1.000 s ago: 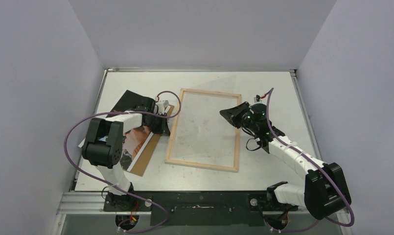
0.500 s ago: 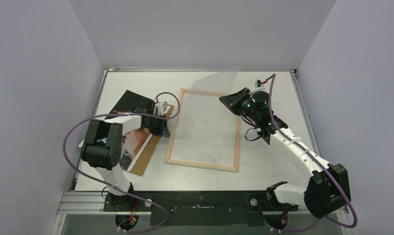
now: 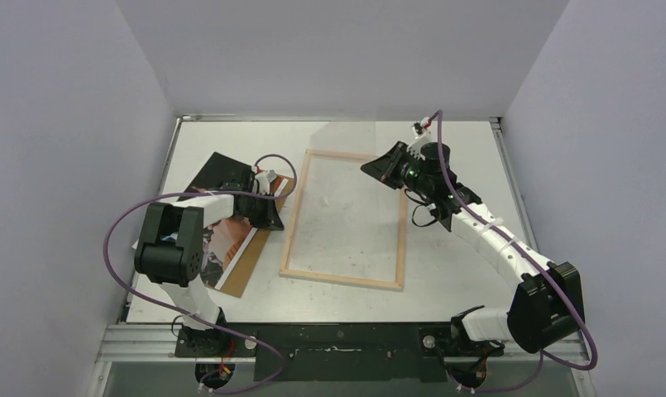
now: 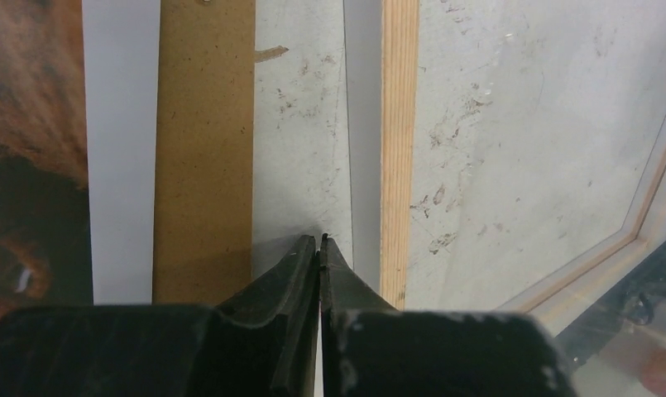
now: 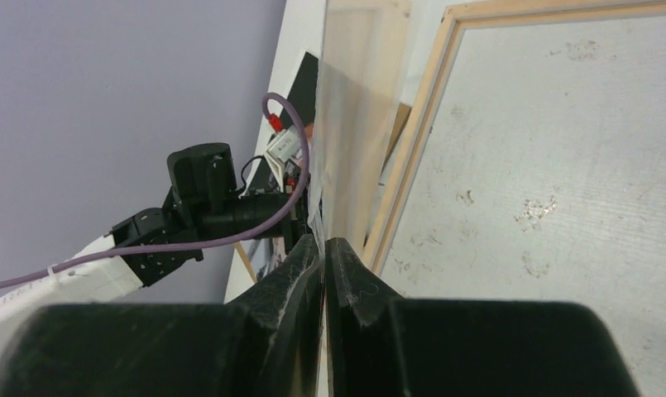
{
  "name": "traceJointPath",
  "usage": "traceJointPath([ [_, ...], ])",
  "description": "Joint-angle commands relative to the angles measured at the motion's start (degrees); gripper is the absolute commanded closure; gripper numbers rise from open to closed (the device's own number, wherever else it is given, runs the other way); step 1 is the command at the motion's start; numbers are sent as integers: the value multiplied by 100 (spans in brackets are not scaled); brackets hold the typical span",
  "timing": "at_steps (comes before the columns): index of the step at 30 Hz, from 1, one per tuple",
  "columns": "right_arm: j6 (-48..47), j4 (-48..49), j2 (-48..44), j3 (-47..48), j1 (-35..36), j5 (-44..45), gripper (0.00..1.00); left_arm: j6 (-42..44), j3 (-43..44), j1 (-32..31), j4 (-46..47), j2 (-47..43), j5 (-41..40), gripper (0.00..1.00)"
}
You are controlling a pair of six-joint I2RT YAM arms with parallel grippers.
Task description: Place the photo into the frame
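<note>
Top external view, left to right: the photo (image 3: 228, 241) lies face-up on the fibreboard backing panel (image 3: 248, 269), outside the frame (image 3: 289, 231). Beside it, the left gripper (image 4: 321, 248) has its fingers pressed together, apparently on nothing. The frame lies flat and holds no print. The right gripper (image 5: 323, 248) pinches a clear pane (image 5: 354, 124), tilted above the frame's far end. Insertion has evidently not begun.

On my feed I see a scuffed white table (image 3: 222, 136) boxed in by plain lilac-grey walls (image 3: 64, 124) on three sides, evenly lit, with a metal rail (image 3: 147, 335) along its near edge
</note>
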Motion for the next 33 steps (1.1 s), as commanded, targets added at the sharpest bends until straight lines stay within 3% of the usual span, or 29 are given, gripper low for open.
traceJointPath([
  [1, 30, 477, 16, -385, -74, -39, 95, -81, -71, 47, 308, -220, 98, 98],
  [11, 586, 735, -141, -1239, -91, 238, 95, -117, -168, 3, 415, -105, 96, 99],
  [33, 2575, 1007, -626, -1927, -159, 326, 95, -154, -145, -131, 463, 32, 113, 100],
])
